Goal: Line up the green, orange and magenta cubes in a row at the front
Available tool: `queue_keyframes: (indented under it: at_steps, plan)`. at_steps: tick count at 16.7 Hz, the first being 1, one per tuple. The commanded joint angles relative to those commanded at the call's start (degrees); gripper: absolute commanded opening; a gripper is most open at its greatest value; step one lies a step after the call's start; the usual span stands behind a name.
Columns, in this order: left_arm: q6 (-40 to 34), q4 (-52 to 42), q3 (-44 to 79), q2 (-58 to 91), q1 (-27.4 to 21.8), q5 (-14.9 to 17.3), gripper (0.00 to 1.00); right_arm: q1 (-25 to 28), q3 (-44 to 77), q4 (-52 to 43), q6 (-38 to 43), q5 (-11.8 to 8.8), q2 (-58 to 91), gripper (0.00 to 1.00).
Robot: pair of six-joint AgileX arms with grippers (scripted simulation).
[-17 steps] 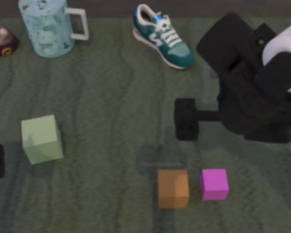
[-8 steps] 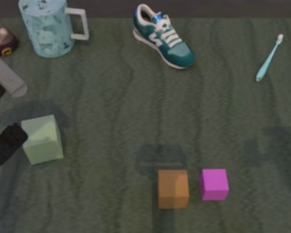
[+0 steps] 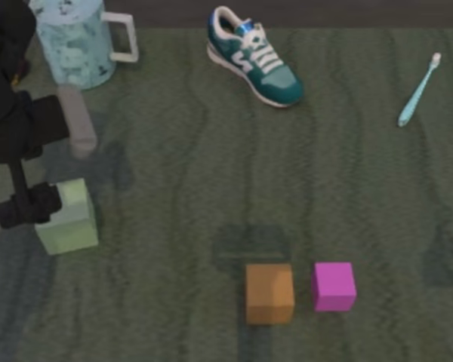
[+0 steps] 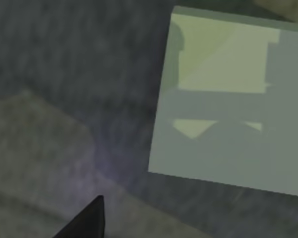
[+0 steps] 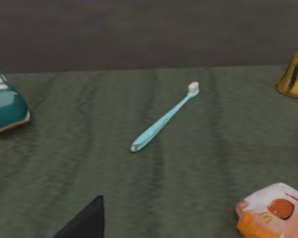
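- Fingers (image 4: 84, 223) of our left gripper (image 3: 29, 205): we judge them spread and grasping nothing. Only one dark tip shows in the left wrist view, and it touches no object.
- Position: in the top view the left gripper hangs over the left edge of the green cube (image 3: 69, 226), not over its centre. The left wrist view confirms this, with the green cube (image 4: 223, 99) lying off to one side of the tip.
- Risk 1 – descent from this offset. One finger could land on the cube's top face instead of passing beside it, which would push or tip the cube. We judge that the gripper must first be centred.
- Risk 2 – the green cube is the largest of the three. If the finger opening is only just wider than the cube, a small yaw error would snag an edge and rotate the cube on the table (image 3: 174, 173).
- Risk 3 – placement. The orange cube (image 3: 269, 292) and the magenta cube (image 3: 333, 286) sit just beside each other at the front, apart by a narrow gap. The green cube rests well apart from them, at the left. Setting it down too close to the orange cube could knock the pair out of line.
- Risk 4 – the left arm's dark body lies near the light blue mug (image 3: 75, 41) at the back left, so a wide swing on lift could clip it.
- Farther off: the teal sneaker (image 3: 255, 56) and a toothbrush (image 3: 417, 90) lie at the back, clear of the likely path.
- Our right arm is outside the top view, parked.
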Motion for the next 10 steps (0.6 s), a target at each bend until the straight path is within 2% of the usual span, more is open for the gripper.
queue_keyframes:
  at_steps: [3, 5, 10]
  plan:
    - [4.12, -3.82, 5.53, 6.57, -0.76, 0.07, 1.00, -2.96, -4.94, 5.69, -2.40, -2.57, -5.91, 1.00]
    - [5.52, -5.09, 7.47, 8.74, -1.01, 0.11, 1.00, -3.88, -6.37, 7.62, -3.06, -3.58, -8.03, 1.00]
    - [5.91, -5.39, 7.96, 9.40, -0.80, 0.10, 1.00, -4.04, -6.61, 7.97, -3.17, -3.77, -8.39, 1.00]
